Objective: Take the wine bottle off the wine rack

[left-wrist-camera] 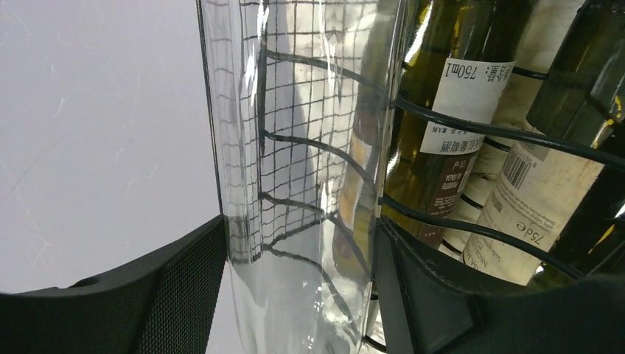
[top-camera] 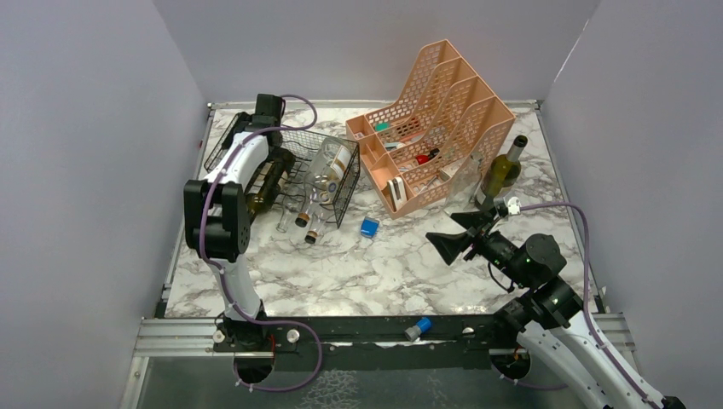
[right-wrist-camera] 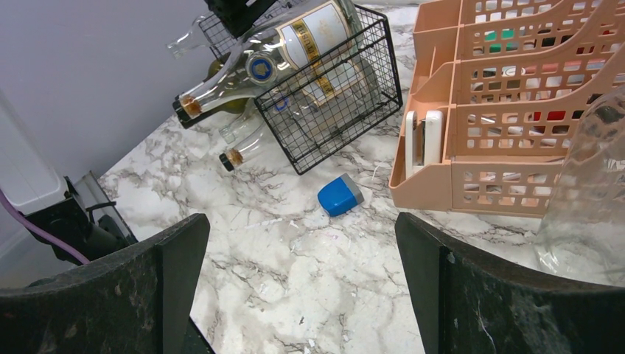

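Note:
The black wire wine rack stands at the back left with several bottles lying in it, necks towards me. My left gripper reaches in at the rack's far left end. In the left wrist view it is shut on a clear glass wine bottle, one finger on each side. Dark labelled bottles lie beside it behind the rack wires. My right gripper is open and empty above the marble table. The rack also shows in the right wrist view.
A peach perforated file organizer stands at the back centre. A green bottle and a clear glass bottle stand right of it. A small blue object lies right of the rack. Grey walls enclose the table.

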Controlling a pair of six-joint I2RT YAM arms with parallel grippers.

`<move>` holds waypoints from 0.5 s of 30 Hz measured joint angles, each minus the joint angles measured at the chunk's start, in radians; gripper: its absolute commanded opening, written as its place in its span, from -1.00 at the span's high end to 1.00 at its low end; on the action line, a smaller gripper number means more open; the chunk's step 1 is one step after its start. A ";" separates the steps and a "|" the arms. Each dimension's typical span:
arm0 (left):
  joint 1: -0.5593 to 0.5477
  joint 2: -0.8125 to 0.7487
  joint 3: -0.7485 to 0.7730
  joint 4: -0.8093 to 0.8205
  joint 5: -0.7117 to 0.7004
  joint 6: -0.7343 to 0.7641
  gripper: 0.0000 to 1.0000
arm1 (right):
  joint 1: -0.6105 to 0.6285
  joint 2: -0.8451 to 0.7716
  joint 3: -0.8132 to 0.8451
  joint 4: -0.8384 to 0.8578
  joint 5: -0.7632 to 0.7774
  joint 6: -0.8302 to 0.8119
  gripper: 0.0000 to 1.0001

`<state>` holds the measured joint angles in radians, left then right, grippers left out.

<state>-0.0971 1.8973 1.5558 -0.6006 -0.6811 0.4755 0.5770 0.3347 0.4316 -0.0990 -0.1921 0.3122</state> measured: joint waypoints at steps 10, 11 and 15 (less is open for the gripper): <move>-0.004 -0.048 -0.001 0.002 0.005 -0.040 -0.16 | 0.000 0.000 -0.001 0.000 0.000 -0.002 -0.99; -0.005 -0.056 -0.001 0.002 0.005 -0.045 -0.13 | 0.000 0.000 -0.001 0.000 0.000 -0.004 -0.99; -0.010 -0.096 -0.001 0.005 0.010 -0.063 -0.05 | 0.000 0.000 -0.001 0.000 0.000 -0.011 -0.99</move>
<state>-0.1070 1.8011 1.5551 -0.5953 -0.6712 0.4122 0.5770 0.3347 0.4305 -0.0986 -0.1921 0.3016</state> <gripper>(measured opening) 0.693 0.995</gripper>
